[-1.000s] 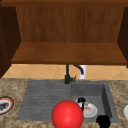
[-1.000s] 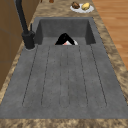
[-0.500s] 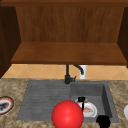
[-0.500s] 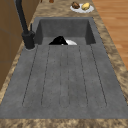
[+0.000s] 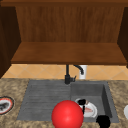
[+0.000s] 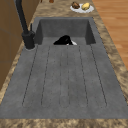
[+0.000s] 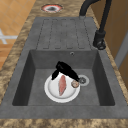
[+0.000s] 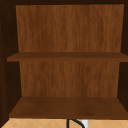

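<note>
The fingers (image 7: 73, 75) of the left hand (image 7: 64, 69) are seen stretched out, not curled, across the far rim of the white plate (image 7: 51, 90), their tips just beside a small brown piece (image 7: 74, 84) lying on it. Nothing is grasped.

From left to right in the front view the following are noted: a dark-rimmed dish (image 5: 5, 105) on the table (image 5: 11, 85), the ribbed drainer, a red ball (image 5: 67, 114) at the front edge, the faucet (image 5: 67, 75) behind, and the sink (image 7: 100, 75) with the white plate on its floor. The right hand (image 5: 103, 121) is held in the air at the sink's front right corner. Whether it is closed cannot be told.

The white plate is judged stiff, smooth and breakable, and moderately heavy. It is best taken at its bare rim, with the thumb above and support below. The pink slice (image 7: 62, 85) on it is judged soft and slippery, and likely to slide if the plate is tilted, so it is to be kept level.
</note>
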`<state>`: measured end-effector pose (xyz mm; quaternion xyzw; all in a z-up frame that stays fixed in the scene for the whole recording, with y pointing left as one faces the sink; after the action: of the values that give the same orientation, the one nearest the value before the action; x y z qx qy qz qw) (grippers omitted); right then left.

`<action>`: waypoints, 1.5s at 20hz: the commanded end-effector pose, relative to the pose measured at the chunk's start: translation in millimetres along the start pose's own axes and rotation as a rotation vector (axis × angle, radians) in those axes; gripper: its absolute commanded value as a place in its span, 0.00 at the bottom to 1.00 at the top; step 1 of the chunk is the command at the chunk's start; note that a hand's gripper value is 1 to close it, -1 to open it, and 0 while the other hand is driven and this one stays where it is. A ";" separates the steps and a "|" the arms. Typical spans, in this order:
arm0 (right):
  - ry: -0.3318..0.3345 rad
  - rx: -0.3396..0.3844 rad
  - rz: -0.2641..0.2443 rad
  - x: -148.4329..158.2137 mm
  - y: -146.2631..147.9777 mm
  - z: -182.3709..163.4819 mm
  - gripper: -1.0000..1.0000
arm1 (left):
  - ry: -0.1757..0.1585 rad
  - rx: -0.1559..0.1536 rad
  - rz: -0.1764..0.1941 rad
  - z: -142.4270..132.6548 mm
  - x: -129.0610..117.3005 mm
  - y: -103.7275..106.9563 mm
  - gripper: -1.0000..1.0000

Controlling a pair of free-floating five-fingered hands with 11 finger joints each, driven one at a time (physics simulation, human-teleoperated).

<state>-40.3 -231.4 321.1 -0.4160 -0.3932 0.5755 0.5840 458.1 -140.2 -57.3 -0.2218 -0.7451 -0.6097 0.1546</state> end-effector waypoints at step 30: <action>0.000 0.000 0.000 0.0 0.0 0.0 0.50 | 0.067 0.027 0.045 -11.6 49.8 5.4 0.00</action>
<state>-40.3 -231.4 321.1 -0.4160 -0.3932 0.5755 0.5840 419.1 -139.1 -30.9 -0.2157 -0.7423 -0.6138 0.1602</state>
